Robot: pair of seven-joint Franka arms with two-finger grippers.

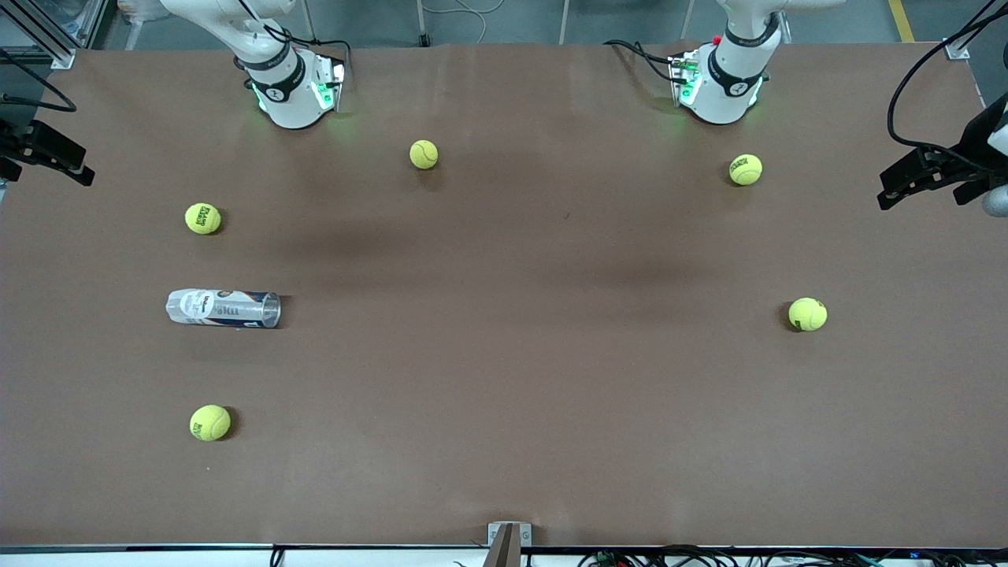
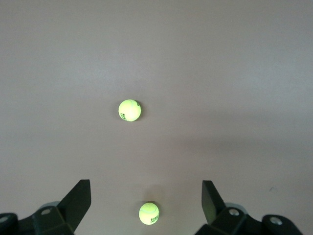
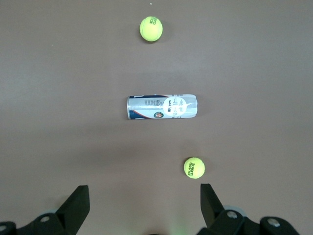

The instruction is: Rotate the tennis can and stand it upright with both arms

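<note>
Can: the tennis can (image 1: 223, 308) lies on its side toward the right arm's end of the brown table (image 1: 504, 378), bare tabletop all round it.
Nearest obstacles: one tennis ball (image 1: 203, 218) farther from the front camera than the can, another ball (image 1: 210, 423) nearer; both well apart from it.
Right gripper (image 3: 142, 208): fingers spread, high over the table; the can and both balls lie below, open air between.
Left gripper (image 2: 145, 203): fingers spread, high over two other balls (image 2: 129, 110) (image 2: 148, 213), nothing between its fingers.
Middle of table: bare.
</note>
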